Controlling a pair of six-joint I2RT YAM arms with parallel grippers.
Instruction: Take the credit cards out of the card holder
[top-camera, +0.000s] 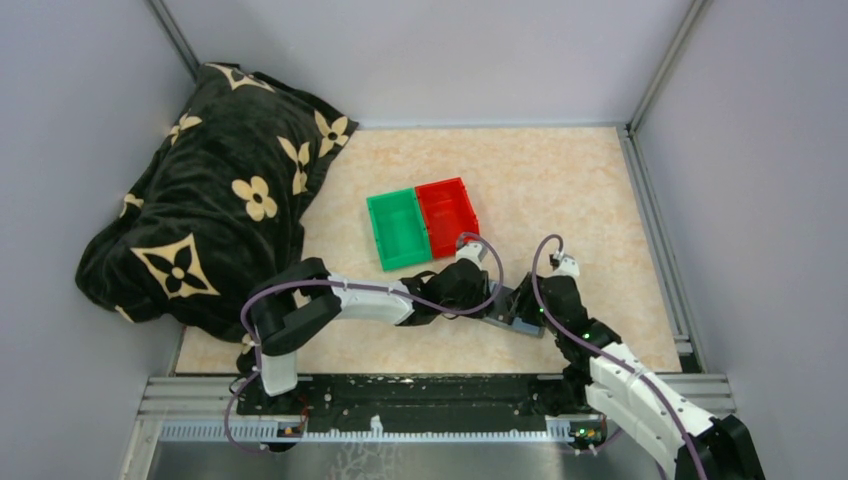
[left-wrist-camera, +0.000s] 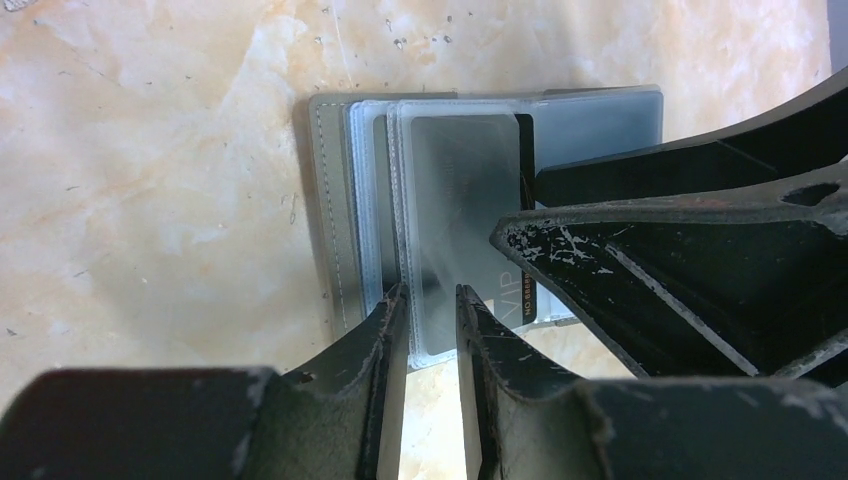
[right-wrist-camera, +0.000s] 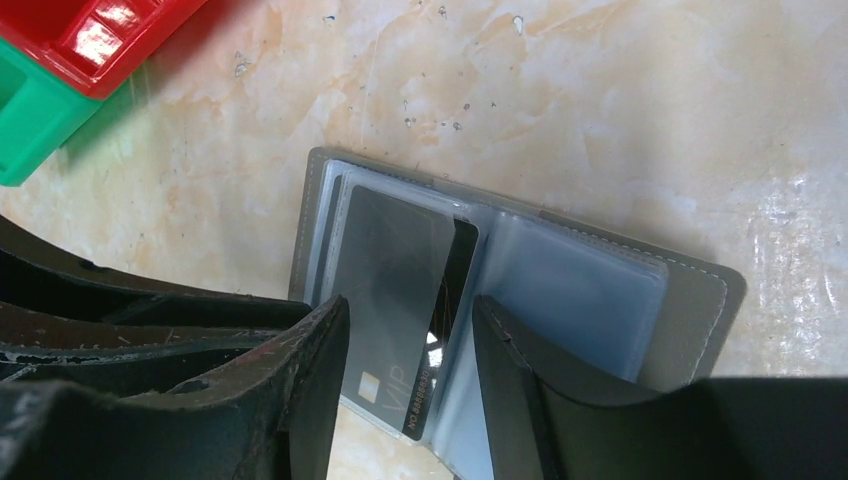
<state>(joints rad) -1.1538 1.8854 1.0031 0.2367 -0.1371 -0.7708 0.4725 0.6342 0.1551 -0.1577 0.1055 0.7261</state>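
**Both claws at the open card holder**

The card holder (top-camera: 517, 318) lies spread open on the worktop (top-camera: 560, 190), toward its near edge and close to the green bin (top-camera: 398, 228) and red bin (top-camera: 446, 213). The left claw (left-wrist-camera: 432, 318) has its fingers only a narrow gap apart at the edge of a clear sleeve (left-wrist-camera: 440, 150). The right claw (right-wrist-camera: 410, 350) is partly open, straddling a black VIP card (right-wrist-camera: 395, 270) that lies among the holder's sleeves.
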